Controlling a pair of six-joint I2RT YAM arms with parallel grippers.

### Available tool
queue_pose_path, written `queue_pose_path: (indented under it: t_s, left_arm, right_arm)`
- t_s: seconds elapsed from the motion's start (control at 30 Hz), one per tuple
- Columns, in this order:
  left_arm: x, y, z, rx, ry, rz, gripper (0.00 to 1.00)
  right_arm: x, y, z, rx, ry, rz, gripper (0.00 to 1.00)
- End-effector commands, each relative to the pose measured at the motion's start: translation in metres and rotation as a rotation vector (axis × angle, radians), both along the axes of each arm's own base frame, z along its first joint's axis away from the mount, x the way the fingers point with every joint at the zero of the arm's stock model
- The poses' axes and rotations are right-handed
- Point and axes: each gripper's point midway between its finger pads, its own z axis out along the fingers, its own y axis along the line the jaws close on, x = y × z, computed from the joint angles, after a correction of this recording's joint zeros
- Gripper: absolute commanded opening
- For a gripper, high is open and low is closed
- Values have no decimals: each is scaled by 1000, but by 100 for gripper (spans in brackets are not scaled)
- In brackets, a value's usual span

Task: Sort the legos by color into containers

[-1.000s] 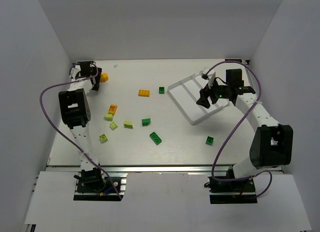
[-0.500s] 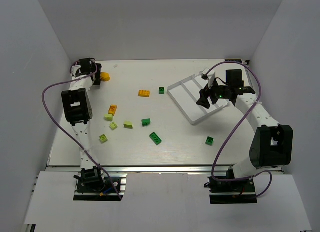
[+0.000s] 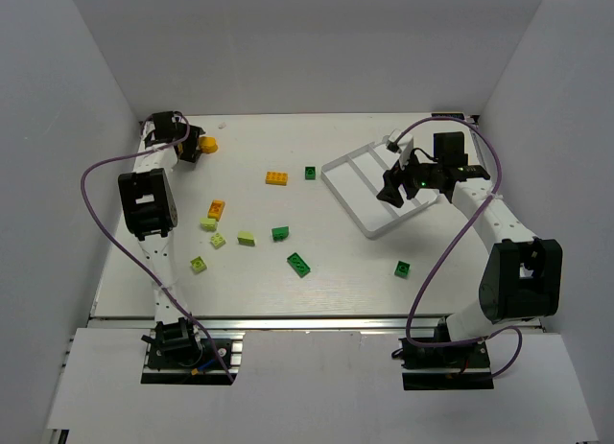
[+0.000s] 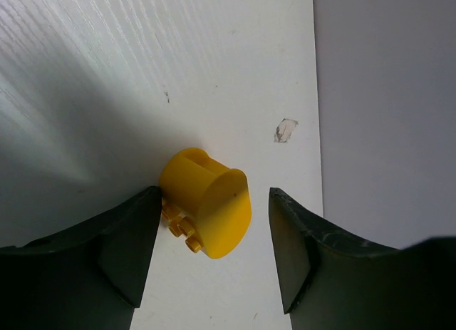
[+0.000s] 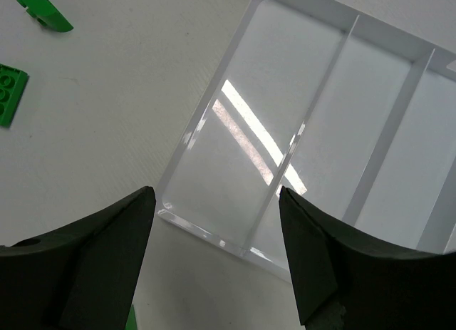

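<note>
The round orange lego lies at the far left back of the table. My left gripper is open around it. In the left wrist view the round piece lies on its side between the fingers of my left gripper, touching the left finger, with a gap to the right one. The white three-compartment tray sits back right. My right gripper hovers open and empty over its near end. The right wrist view shows the tray with nothing in it below my right gripper.
Loose legos lie mid-table: orange bricks, dark green ones, and pale yellow-green ones. White walls close in the left, back and right sides.
My left gripper has moved right onto the round orange piece, which shifted slightly right. The right arm has not moved.
</note>
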Motion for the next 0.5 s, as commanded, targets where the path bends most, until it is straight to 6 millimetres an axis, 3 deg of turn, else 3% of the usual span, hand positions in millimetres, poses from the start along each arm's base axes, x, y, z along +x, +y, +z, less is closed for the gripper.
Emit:
queue_pose_path:
  t_s: [0.0,0.47]
  left_arm:
    - [-43,-14,-64,14,227,-112,73]
    - [-68,-19,-72,52,304,-209,56]
  right_arm:
    - [4,2,10,12,-41,5,76]
    - [-1,1,12,15,-49,2,75]
